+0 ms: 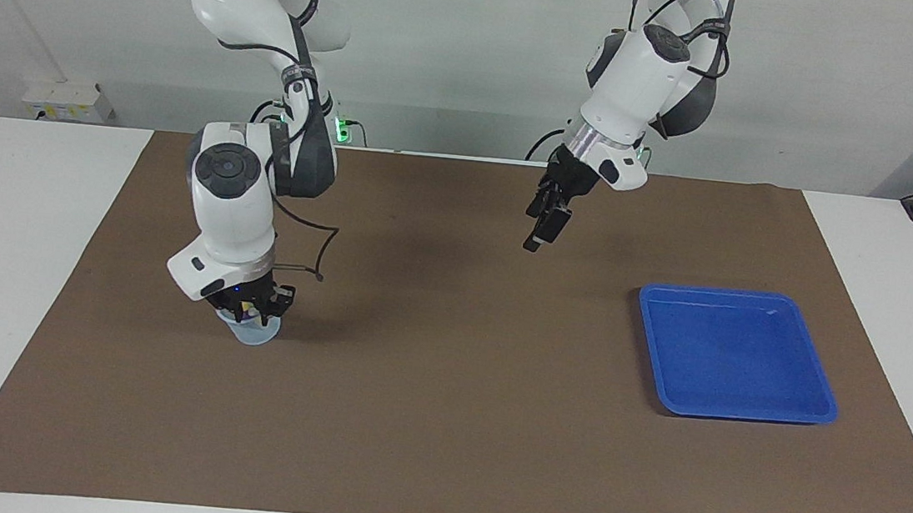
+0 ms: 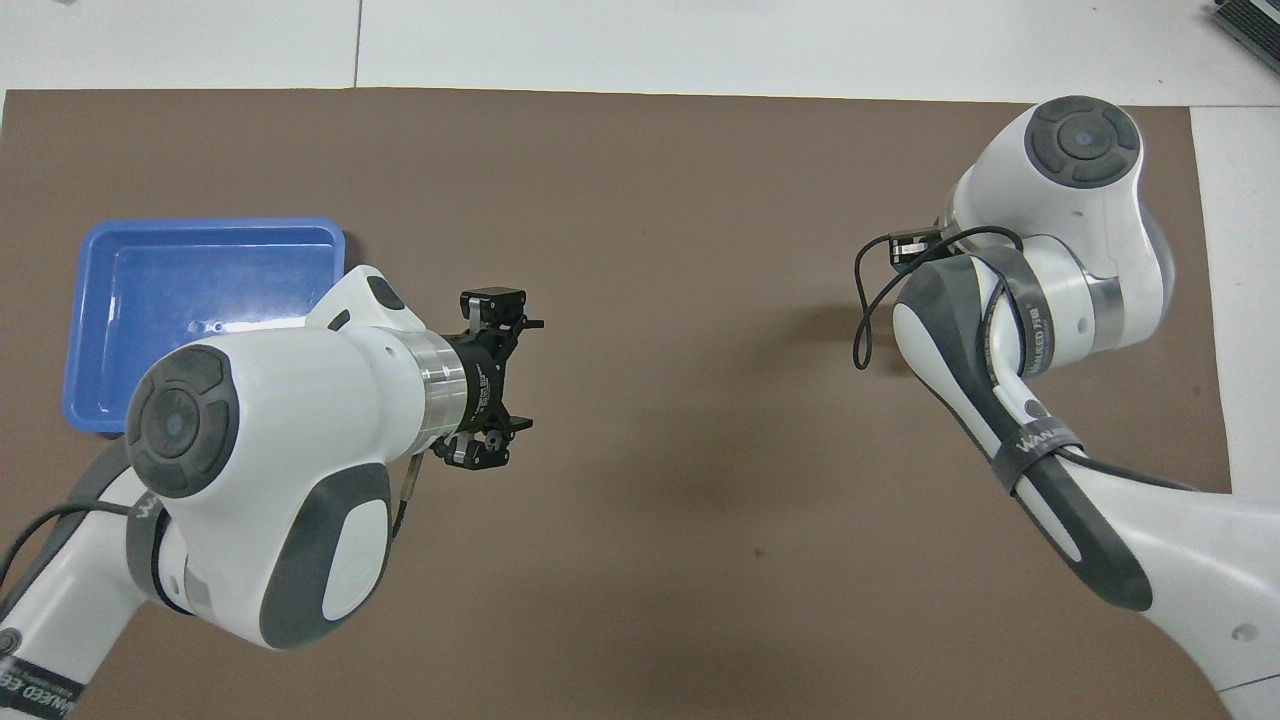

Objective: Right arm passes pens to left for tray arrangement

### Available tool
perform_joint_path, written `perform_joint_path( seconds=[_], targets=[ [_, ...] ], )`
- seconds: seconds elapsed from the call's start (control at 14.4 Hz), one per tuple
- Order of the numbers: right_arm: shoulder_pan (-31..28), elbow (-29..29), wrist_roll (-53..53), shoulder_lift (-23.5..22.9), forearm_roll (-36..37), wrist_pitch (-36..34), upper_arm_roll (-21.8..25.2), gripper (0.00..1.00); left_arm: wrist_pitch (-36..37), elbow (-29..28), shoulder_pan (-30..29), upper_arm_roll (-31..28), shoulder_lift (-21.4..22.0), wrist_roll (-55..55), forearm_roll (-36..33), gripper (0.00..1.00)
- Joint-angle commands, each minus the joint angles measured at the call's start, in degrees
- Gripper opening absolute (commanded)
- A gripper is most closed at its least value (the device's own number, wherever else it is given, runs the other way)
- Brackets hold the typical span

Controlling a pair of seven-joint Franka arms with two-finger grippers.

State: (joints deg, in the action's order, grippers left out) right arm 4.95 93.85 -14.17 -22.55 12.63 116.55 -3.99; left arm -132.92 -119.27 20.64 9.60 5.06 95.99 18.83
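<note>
My right gripper [image 1: 254,306] is down at the mouth of a small translucent bluish cup [image 1: 253,332] toward the right arm's end of the brown mat. The pens stand in that cup, and only a speck of the yellow one [image 1: 248,309] shows under the gripper. In the overhead view the right arm hides the cup and the gripper. My left gripper [image 1: 541,226] [image 2: 508,380] hangs open and empty over the mat's middle, near the robots. The blue tray [image 1: 736,355] [image 2: 200,300] lies empty toward the left arm's end.
A brown mat [image 1: 440,423] covers most of the white table [image 1: 12,264]. A black cable [image 1: 314,255] loops off the right arm's wrist beside the cup.
</note>
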Motion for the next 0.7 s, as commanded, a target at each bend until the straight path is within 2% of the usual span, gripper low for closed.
perform_joint_path(
  seconds=[0.0,0.21,0.63],
  targets=[
    [-0.1,-0.9,-1.5,-0.7,1.0,-1.1,-0.1,0.41,-0.6,-1.1,1.2,-0.8,0.7,0.3,0.9,1.0],
    [-0.1,-0.9,-1.4,-0.6,1.1,-1.4,-0.1,0.38,-0.5,-1.1,1.2,-0.8,0.7,0.1,0.9,1.0],
    [-0.3,-0.8,-1.5,-0.6,1.1,-2.0,-0.2,0.26,-0.5,-1.1,2.3,-0.8,0.7,0.3,0.9,1.0]
  ],
)
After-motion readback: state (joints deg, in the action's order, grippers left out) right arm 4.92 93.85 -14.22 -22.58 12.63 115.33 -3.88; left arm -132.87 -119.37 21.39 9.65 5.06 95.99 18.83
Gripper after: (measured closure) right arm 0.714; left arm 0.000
